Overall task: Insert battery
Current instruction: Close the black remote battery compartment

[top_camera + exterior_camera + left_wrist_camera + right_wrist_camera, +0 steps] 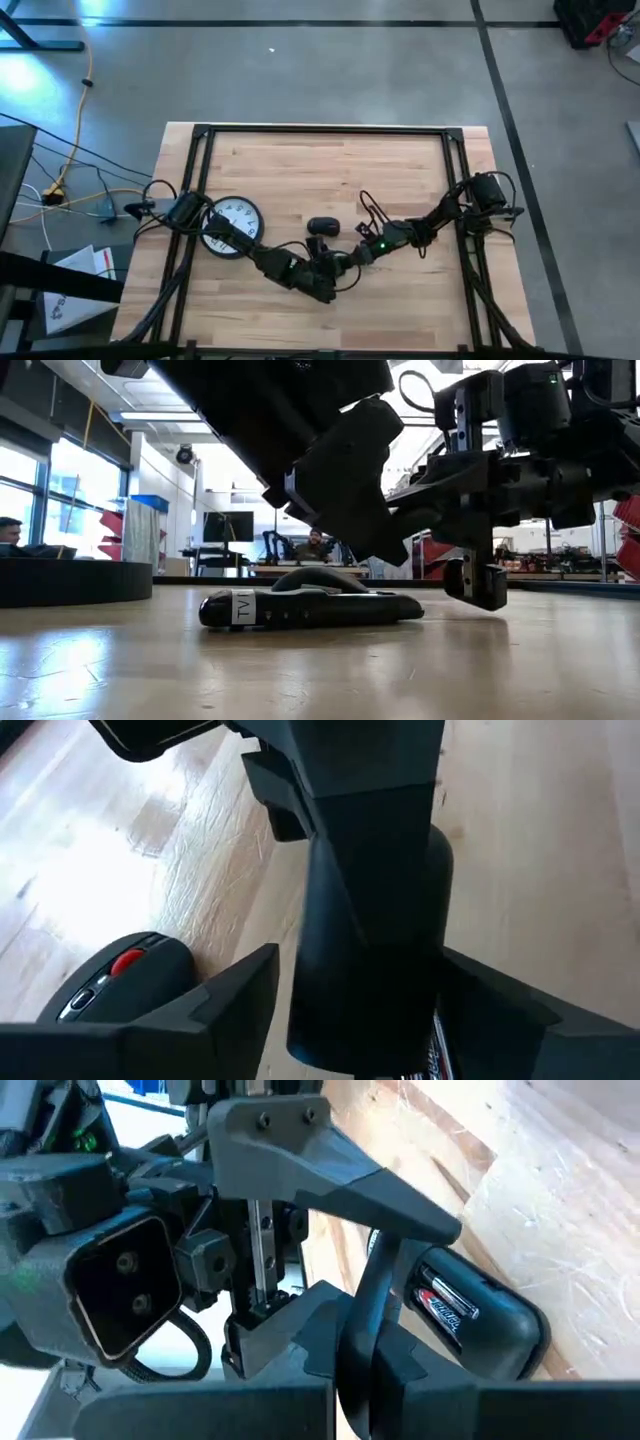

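Observation:
A black remote [310,608] with a white "TV" label lies flat on the table under both grippers. In the right wrist view its battery bay is uncovered and a battery [448,1305] lies in it, near the remote's rounded end [525,1335]. My left gripper [385,540] is open and hovers just above that end, its fingers [215,1005] wide apart. My right gripper [478,585] is closed on the thin black battery cover and points down between the left fingers, its tips [372,1290] by the open bay. In the high view both grippers [340,268] hide the remote. My right gripper comes down from above with the battery cover held between its fingers, over the remote by the open bay. Whether they touch the battery I cannot tell. My left gripper stands astride the remote's end, and no touch shows.
A black mouse [322,227] with a red wheel [125,960] sits just beyond the remote, close to my left gripper. A round wall clock [232,226] lies at the table's left under the left arm. Black frame rails [325,130] run along the table's edges.

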Tool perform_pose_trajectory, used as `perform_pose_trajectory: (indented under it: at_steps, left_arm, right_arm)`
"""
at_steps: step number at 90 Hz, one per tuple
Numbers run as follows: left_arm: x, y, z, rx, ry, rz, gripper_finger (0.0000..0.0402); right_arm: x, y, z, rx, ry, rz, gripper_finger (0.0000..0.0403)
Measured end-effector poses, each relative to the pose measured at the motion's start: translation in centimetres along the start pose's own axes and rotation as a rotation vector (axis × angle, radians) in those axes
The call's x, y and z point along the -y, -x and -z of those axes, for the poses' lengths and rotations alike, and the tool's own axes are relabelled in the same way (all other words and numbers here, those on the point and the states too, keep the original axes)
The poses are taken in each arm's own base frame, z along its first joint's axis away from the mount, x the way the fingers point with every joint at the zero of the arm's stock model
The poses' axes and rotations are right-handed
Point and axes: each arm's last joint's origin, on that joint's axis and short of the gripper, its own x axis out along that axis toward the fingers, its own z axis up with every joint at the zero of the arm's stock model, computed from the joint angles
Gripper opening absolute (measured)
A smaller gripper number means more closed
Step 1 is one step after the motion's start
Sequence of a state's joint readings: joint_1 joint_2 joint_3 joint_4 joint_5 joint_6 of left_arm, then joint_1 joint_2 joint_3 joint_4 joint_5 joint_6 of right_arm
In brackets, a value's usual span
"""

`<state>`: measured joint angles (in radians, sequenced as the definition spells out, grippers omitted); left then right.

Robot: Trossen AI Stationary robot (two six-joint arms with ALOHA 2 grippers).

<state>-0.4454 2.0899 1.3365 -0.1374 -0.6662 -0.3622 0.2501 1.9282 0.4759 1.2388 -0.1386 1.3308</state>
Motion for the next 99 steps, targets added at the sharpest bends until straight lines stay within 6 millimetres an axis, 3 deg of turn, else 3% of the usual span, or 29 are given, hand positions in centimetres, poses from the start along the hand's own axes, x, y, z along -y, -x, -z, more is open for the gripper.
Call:
perform_pose_trajectory:
  at_steps: [41, 68, 84, 99]
  left_arm:
    - [0.0, 0.1, 0.2, -0.016, -0.005, 0.001, 0.0184]
    - [0.5, 0.4, 0.4, -0.018, -0.004, 0.019, 0.0184]
    - [0.6, 0.4, 0.4, -0.031, 0.018, 0.048, 0.0184]
    - [0.4, 0.2, 0.7, -0.088, 0.088, 0.095, 0.0184]
  right_arm:
    - [0.1, 0.0, -0.1, 0.039, 0.058, 0.018, 0.0011]
    - [0.0, 0.0, 0.0, 0.024, 0.193, 0.015, 0.0123]
    - [-0.3, 0.1, 0.0, 0.004, 0.393, 0.023, 0.019]
    - [-1.3, 0.6, 0.2, -0.02, 0.642, 0.077, 0.0225]
